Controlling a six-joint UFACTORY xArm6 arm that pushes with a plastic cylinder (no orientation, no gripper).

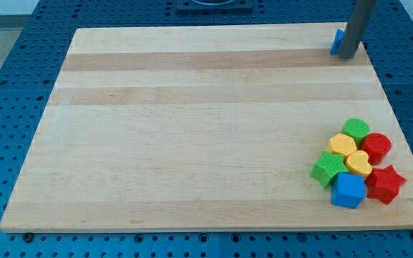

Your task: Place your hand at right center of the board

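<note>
My tip (348, 54) rests on the wooden board (192, 122) at the view's top right, just right of a small blue block (336, 41) that the rod partly hides. A cluster of blocks sits at the view's bottom right, far below the tip: a green round block (355, 130), a red round block (376, 147), a yellow hexagon block (342, 146), a yellow heart block (358, 163), a green star block (327, 169), a blue block (348, 190) and a red star block (386, 183).
The board lies on a blue perforated table (6, 86). A dark base (214, 6) shows at the view's top edge.
</note>
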